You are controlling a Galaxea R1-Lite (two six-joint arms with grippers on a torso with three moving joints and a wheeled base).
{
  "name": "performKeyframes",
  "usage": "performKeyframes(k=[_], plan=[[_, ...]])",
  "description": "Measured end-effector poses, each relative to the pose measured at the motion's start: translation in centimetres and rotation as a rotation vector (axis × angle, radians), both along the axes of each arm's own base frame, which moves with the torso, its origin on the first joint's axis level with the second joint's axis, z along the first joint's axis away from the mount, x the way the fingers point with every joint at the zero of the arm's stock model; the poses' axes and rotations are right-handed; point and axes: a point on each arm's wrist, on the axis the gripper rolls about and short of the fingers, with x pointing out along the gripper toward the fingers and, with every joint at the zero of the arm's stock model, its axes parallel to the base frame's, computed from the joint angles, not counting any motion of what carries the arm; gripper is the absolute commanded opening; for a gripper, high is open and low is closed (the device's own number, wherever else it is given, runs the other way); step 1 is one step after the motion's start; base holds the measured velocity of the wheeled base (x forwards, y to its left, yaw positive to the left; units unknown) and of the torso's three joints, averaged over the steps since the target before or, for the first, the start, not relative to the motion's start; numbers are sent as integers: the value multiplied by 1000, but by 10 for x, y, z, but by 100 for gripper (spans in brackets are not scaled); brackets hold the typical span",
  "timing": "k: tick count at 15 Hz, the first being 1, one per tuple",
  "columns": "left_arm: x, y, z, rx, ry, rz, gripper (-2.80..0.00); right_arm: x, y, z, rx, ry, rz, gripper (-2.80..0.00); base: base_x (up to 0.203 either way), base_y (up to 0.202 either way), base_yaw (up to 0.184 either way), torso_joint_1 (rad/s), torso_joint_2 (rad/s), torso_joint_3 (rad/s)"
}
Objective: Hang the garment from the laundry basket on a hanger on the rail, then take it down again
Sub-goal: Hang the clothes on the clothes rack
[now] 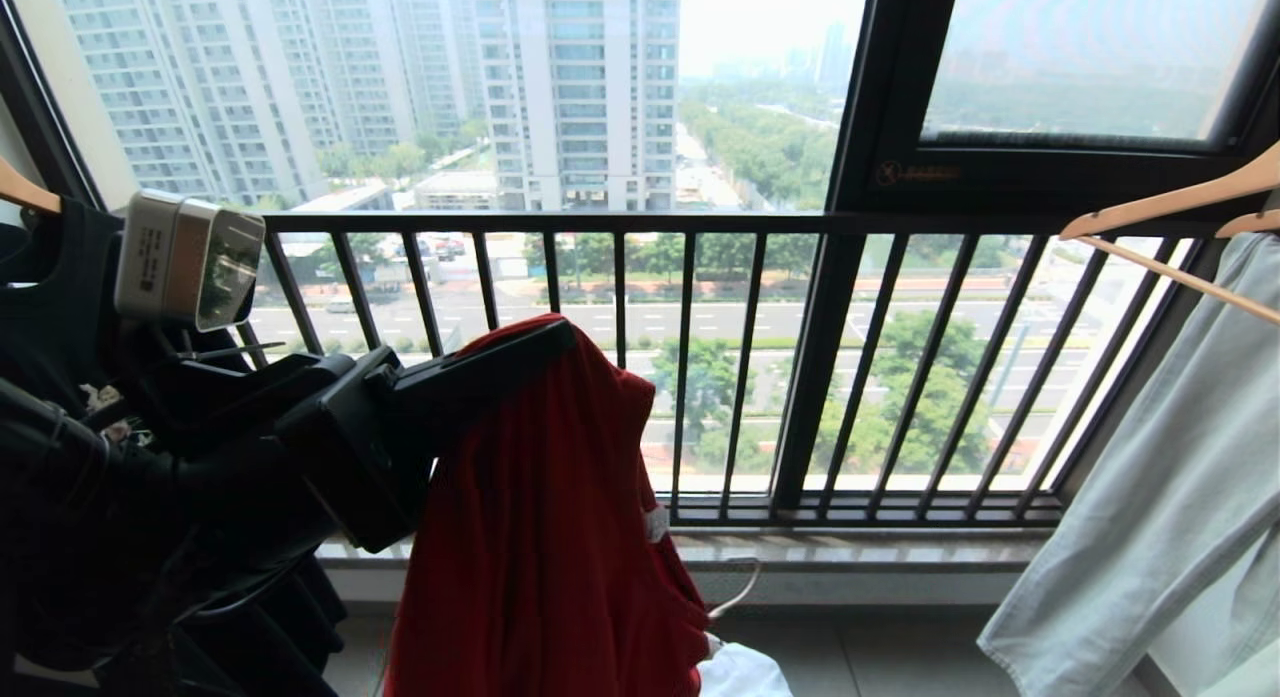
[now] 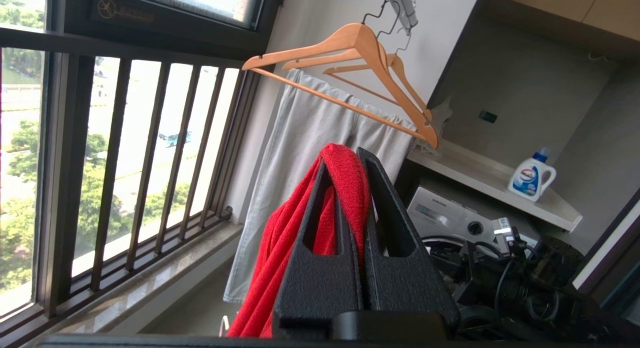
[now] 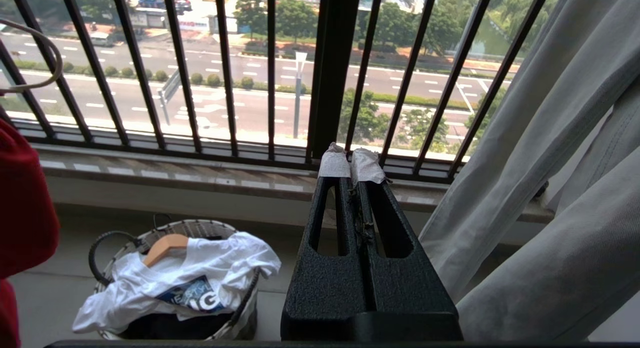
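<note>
Red garment (image 1: 550, 537) is off the floor, pinched at its top fold by the left gripper (image 1: 560, 337), fingers clamped tight on the cloth. The rest of the shirt hangs straight down in front of the black window railing (image 1: 700, 222). From the left wrist the red cloth (image 2: 345, 178) wraps over one fingertip and drops away below.

Right gripper (image 3: 351, 166) is closed, fingers together with nothing between them, white tape on the tips, pointing toward the railing above the floor.

Laundry basket (image 3: 240, 308) sits on the floor near the sill, white rim, black wire handles. Inside: a crumpled white T-shirt (image 3: 200, 273) with a dark blue printed patch, a light wooden hanger (image 3: 165, 245) on top of it, something dark underneath.

A thin white wire loop (image 1: 735, 592) shows by the hem of the red shirt; can't tell what it belongs to.

Room: balcony laundry nook. Stone sill (image 1: 850, 549) under the railing, pale tiled floor (image 1: 880, 657). Pale grey cloth (image 1: 1150, 517) hangs on wooden hangers (image 1: 1170, 202) to the robot's right, black clothing (image 1: 50, 307) to its left. The left wrist view also shows a washing machine (image 2: 450, 215) and a shelf (image 2: 490, 180) with a detergent bottle (image 2: 531, 175).
</note>
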Motion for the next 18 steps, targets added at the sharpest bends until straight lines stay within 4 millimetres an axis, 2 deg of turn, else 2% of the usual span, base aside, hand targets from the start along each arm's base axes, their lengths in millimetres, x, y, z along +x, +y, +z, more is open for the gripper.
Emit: performKeyframes(k=[3,6,10,13,18], plan=[[8,-5,-3,9,16,3,-280,0,0,0,-4,1,2,-280,0,0,0,0,0,0],[31,-15,-13,66,86,38,-280,0,0,0,-4,3,2,-280,0,0,0,0,0,0],[69,-25,-49,278,209,207,-280,0,0,0,-5,3,3,-280,0,0,0,0,0,0],[88,-34,-68,335,252,243,-280,0,0,0,-4,3,3,-280,0,0,0,0,0,0],[95,-43,-80,360,280,228,-280,0,0,0,-2,2,2,-280,0,0,0,0,0,0]])
